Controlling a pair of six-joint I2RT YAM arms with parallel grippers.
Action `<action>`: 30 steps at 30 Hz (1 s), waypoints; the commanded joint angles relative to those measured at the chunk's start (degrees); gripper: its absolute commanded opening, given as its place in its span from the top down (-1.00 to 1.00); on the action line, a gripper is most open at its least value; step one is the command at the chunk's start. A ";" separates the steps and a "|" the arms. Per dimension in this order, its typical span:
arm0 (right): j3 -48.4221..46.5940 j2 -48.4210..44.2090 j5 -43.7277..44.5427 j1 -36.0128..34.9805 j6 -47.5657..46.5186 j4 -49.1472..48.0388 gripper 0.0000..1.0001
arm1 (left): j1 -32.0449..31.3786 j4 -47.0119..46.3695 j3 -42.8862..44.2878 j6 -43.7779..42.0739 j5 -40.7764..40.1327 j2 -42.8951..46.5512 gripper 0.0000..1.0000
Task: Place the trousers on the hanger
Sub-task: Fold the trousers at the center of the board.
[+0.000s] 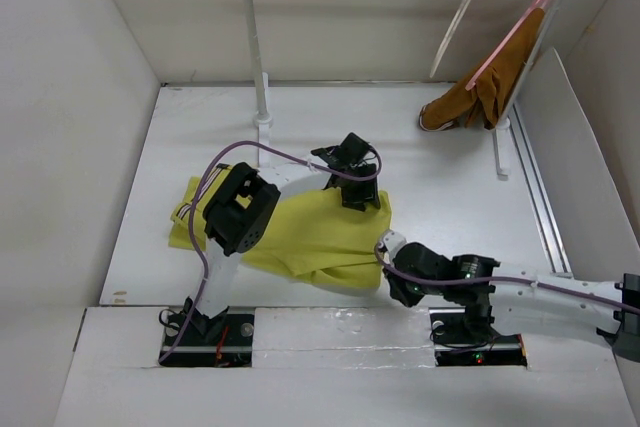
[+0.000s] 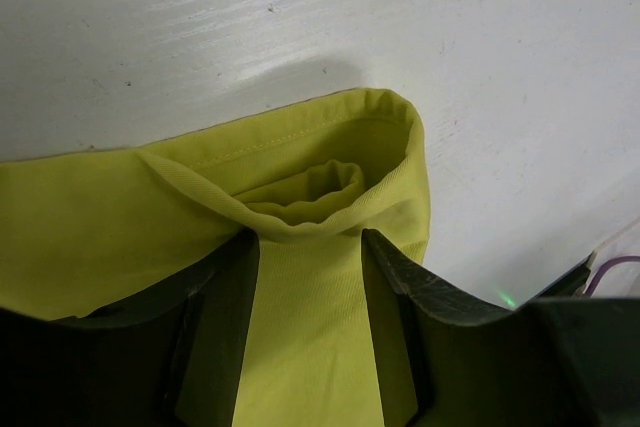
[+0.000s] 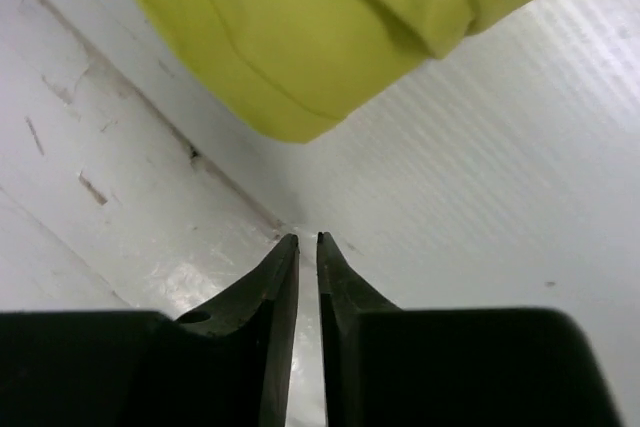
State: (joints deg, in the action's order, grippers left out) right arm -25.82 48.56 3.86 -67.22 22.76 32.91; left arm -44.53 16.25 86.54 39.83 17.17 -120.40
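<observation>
The left gripper (image 2: 305, 247) stands open over a fold of the trousers (image 2: 120, 227); the right gripper (image 3: 308, 243), jaws nearly together, holds nothing just short of the cloth's edge.

The left arm reaches forward and bends rightward over the table's middle, its gripper (image 1: 358, 190) pointing down with the fingers (image 2: 225, 317) parted and yellow cloth lying between them. The right arm lies low, reaching leftward, its gripper (image 3: 308, 243) nearly closed with only a thin slit between the tips, holding nothing.
</observation>
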 commanded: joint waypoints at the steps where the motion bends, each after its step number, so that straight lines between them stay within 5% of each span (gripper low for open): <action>1: -3.27 -1.01 7.99 0.51 1.94 -1.17 0.61 | -0.03 -2.19 -1.82 0.68 -1.00 1.12 0.16; 6: -3.79 4.61 9.50 2.89 -1.05 -9.76 0.31 | -0.03 -1.31 -1.03 -0.28 -1.17 2.01 0.16; 21: -10.83 18.15 19.96 3.94 -5.28 -14.80 0.40 | 0.50 0.45 3.46 -0.90 -1.79 -3.61 0.28; 30: -13.73 20.79 30.15 3.94 -0.35 -5.05 0.36 | 1.03 1.15 3.90 -1.16 -1.61 -3.26 0.33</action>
State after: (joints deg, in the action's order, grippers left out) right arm -36.71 70.48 27.57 -63.70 20.38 25.28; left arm -43.77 16.95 89.38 39.88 17.30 -122.52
